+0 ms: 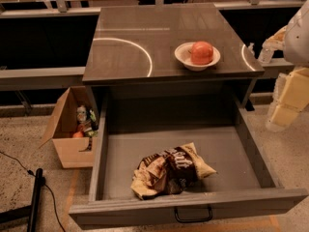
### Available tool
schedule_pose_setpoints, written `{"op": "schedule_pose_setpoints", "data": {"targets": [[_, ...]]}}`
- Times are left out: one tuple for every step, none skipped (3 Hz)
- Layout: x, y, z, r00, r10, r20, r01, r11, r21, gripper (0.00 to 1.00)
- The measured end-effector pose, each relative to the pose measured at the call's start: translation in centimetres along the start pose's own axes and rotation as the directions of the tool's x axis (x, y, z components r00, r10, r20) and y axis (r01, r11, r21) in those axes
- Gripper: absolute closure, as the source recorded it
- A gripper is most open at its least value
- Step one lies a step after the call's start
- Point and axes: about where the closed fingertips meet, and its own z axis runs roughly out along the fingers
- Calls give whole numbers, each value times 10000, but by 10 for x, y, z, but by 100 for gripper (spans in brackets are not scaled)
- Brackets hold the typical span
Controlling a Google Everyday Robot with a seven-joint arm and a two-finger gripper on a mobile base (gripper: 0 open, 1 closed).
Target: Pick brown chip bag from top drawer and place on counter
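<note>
The top drawer (pixel 145 153) is pulled wide open below the counter, its black handle (pixel 193 214) at the front. The brown chip bag (pixel 171 170) lies crumpled on the drawer's grey floor, near the front and slightly left of centre. The counter (pixel 135 42) is glossy dark grey-brown with white curved line marks. My gripper (pixel 264 52) is at the right edge of the view, beside the counter's right front corner, well above and to the right of the bag. Nothing shows in it. One of its fingers (pixel 289 98) hangs by the drawer's right side.
A white bowl (pixel 183 57) holding a red-orange fruit (pixel 202 52) stands on the counter's right front part. An open cardboard box (pixel 70 129) with small items sits on the speckled floor left of the drawer. A black pole and cable (pixel 35 197) lie at lower left.
</note>
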Motion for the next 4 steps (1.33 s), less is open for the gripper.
{"op": "schedule_pose_setpoints", "data": {"targets": [[0, 0, 0, 10000, 0, 1, 0, 10000, 2, 0], [8, 3, 21, 9995, 219, 223, -215, 9996, -162, 0], [14, 16, 59, 9946, 61, 1037, 4, 9980, -625, 0], [-2, 36, 114, 9544, -1241, 2714, 1579, 9817, -1065, 0]]}}
